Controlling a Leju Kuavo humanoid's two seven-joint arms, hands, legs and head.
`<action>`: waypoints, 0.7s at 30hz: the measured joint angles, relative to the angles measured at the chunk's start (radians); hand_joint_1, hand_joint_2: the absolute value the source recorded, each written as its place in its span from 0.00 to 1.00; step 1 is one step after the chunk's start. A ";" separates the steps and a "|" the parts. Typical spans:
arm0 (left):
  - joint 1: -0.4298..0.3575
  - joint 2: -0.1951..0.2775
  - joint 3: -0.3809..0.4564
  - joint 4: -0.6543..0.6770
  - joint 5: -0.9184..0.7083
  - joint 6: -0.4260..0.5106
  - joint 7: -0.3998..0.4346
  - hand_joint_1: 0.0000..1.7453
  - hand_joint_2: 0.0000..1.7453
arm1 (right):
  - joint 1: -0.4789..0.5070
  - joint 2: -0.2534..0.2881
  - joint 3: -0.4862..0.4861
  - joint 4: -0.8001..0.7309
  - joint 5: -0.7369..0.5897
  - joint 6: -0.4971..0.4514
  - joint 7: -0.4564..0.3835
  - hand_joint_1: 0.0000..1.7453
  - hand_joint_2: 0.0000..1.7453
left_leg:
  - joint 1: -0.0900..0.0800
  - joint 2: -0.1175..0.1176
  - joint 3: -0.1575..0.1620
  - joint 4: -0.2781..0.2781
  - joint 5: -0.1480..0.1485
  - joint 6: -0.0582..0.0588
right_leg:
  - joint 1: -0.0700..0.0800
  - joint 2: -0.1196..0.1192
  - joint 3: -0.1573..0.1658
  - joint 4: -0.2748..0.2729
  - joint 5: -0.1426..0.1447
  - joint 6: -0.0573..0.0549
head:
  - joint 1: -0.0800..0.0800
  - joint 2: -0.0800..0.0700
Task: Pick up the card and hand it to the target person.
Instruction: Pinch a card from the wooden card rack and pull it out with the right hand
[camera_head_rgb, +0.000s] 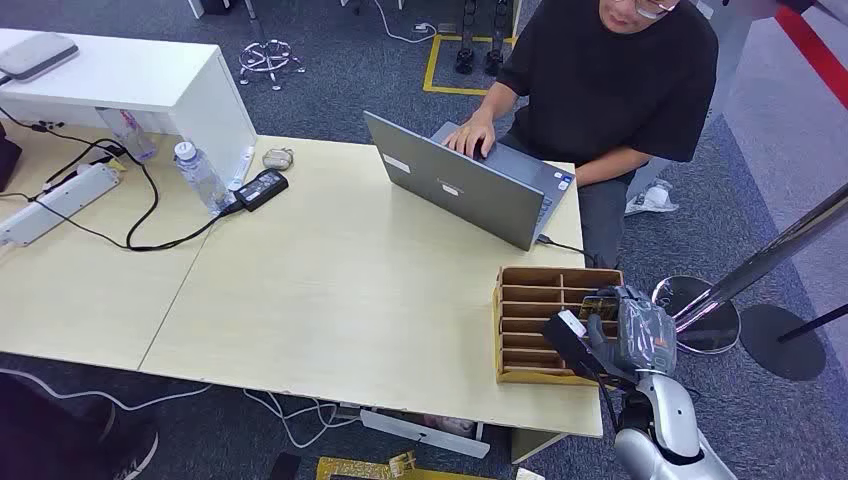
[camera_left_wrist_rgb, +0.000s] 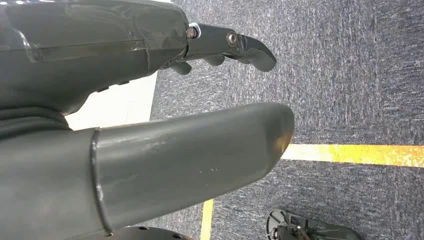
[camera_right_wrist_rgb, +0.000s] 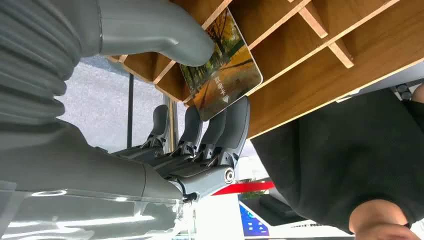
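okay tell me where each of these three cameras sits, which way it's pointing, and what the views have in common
Head view: high on the robot, looking forward and down at the table, the wooden rack and the seated person; the right hand shows.
Left wrist view: behind the left hand, facing the carpet.
Right wrist view: behind the right hand, facing the rack and the card it pinches.
Shared: head and right wrist views both show rack, person and right hand.

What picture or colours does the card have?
The card shows an autumn scene, orange and green trees, with small white text. Best seen in the right wrist view.
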 joint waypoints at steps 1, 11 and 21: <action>0.000 0.000 0.000 0.000 0.000 0.000 0.000 0.00 0.00 | -0.001 0.000 0.001 0.001 0.000 0.000 0.000 0.55 1.00 | 0.000 0.000 0.000 0.000 0.000 0.000 | 0.000 0.000 0.000 0.000 0.000 0.000 | 0.000 0.000; 0.000 0.000 0.000 0.000 0.001 0.000 -0.003 0.00 0.00 | -0.010 0.004 0.008 0.015 0.005 -0.003 0.005 0.62 1.00 | 0.000 0.000 0.000 0.000 0.000 0.000 | 0.000 0.000 0.000 0.000 0.000 0.000 | 0.000 0.000; 0.000 0.000 0.000 0.000 0.004 0.000 -0.007 0.00 0.00 | -0.017 0.008 0.008 0.023 0.022 -0.011 0.015 0.72 1.00 | 0.000 0.000 0.000 0.000 0.000 0.000 | 0.000 0.000 0.000 0.000 0.000 0.000 | 0.000 0.000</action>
